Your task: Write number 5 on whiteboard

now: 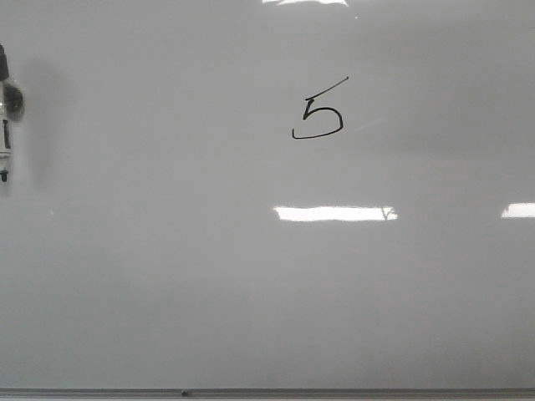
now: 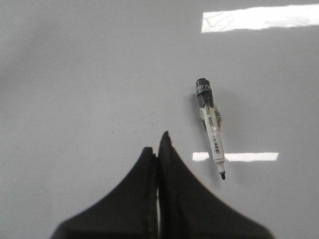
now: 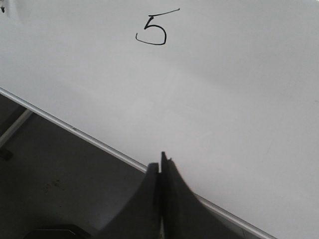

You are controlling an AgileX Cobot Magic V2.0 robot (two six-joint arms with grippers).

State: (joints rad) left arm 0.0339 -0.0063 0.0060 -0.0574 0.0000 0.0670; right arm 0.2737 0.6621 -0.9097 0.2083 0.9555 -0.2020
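Where the whiteboard [image 1: 167, 276] fills the front view, the number 5 [image 1: 318, 109] sits in thin black line right of centre in the upper half. A marker [image 1: 7, 113] lies uncapped at the far left edge. The left gripper [image 2: 158, 147] is pressed together, empty, with the marker just beside it. The right gripper [image 3: 160, 162] is likewise pinched together, empty, over the board's frame edge [image 3: 75, 130].

Surroundings, catalogue entry. Dark grey matte floor [image 3: 60, 184], visible in the right wrist view only, lightly scuffed and speckled. Pale slanting metal bar [image 3: 15, 127] crossing that dark area near the picture's edge; what it belongs to cannot be told. Lighting: overhead, bright, even. No walls or windows visible.
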